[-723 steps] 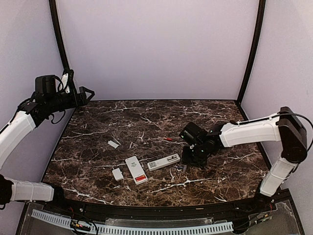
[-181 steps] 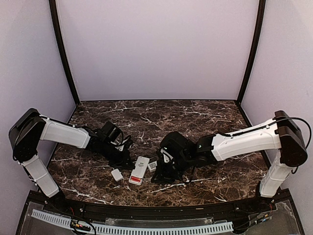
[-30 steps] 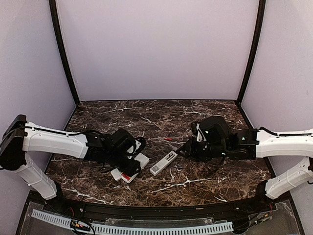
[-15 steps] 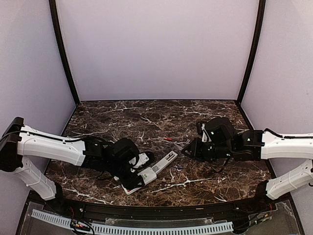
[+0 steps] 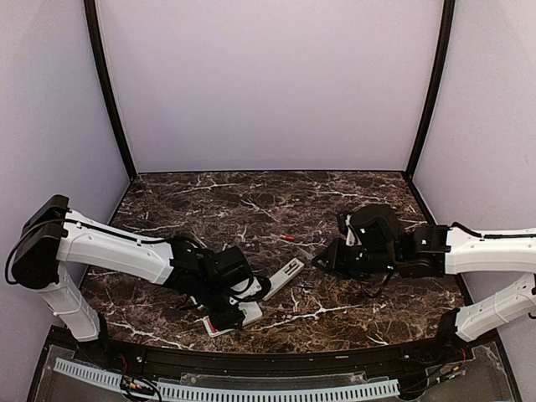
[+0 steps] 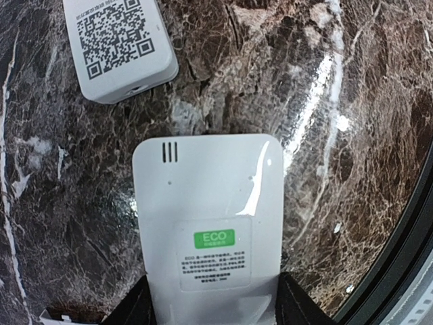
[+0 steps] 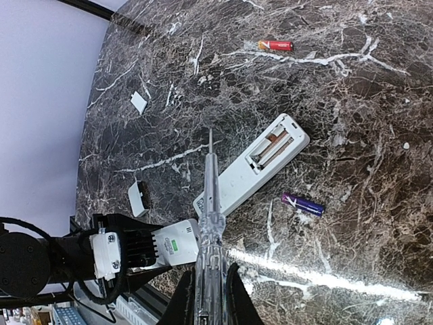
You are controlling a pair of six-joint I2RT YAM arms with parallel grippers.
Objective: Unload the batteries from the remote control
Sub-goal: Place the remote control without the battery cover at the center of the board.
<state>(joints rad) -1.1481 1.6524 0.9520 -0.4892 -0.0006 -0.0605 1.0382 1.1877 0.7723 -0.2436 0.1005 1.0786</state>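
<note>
Near the clear pen (image 7: 209, 203) in the right hand (image 7: 206, 301) lies a purple battery (image 7: 302, 203).

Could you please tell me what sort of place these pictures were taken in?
Probably a robot test booth, not a home: plain lilac walls enclose a marble-patterned table, with black frame posts.

Lab test booth: plain lilac walls (image 5: 268, 84), black posts (image 5: 105, 84), marbled tabletop (image 5: 251, 201).

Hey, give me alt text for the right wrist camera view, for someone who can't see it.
The right claw grips a clear-handled screwdriver over a dark marble table; beyond it lies a slim white remote with its battery bay open. A red battery and a purple battery lie loose nearby.
</note>
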